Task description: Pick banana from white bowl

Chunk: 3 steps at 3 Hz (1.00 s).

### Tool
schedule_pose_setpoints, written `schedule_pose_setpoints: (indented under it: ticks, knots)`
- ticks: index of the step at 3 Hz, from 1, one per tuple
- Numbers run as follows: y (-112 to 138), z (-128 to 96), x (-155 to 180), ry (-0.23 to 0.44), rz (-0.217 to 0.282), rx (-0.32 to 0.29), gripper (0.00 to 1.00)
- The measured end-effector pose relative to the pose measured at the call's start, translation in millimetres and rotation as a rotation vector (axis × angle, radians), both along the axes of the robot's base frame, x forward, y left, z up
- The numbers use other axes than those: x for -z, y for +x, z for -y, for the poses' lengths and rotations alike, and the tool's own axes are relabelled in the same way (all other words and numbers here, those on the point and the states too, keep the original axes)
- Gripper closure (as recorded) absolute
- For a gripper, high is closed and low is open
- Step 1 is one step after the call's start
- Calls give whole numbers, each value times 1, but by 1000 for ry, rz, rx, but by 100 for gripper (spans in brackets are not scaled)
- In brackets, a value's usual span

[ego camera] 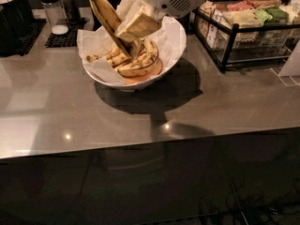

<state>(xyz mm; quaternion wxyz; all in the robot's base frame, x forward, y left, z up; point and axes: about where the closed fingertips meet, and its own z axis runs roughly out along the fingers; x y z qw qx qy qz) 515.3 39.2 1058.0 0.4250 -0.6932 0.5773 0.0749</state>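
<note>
The white bowl (171, 45) stands on the grey counter, lined with crinkled white paper. Several shorter curved bananas (138, 64) lie in it. My gripper (132, 32) comes in from the upper right and is shut on the long speckled banana (107, 18). The banana is tilted steeply, its upper end raised above the bowl's rim at the back left, its lower end still down among the pile.
A black wire rack (243, 22) with packets stands to the right of the bowl. A shaker (51, 8) and dark containers on a black mat sit at the back left. The grey counter (140, 121) runs to a front edge below.
</note>
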Motion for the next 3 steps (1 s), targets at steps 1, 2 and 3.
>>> schedule_pose_setpoints:
  ticks: [1,2,3]
  knots:
    - [-44,-3,-1,81,67,27,100]
    - [-63,19,38,133,66,79,100]
    - [-77,39,66,176,57,113,100]
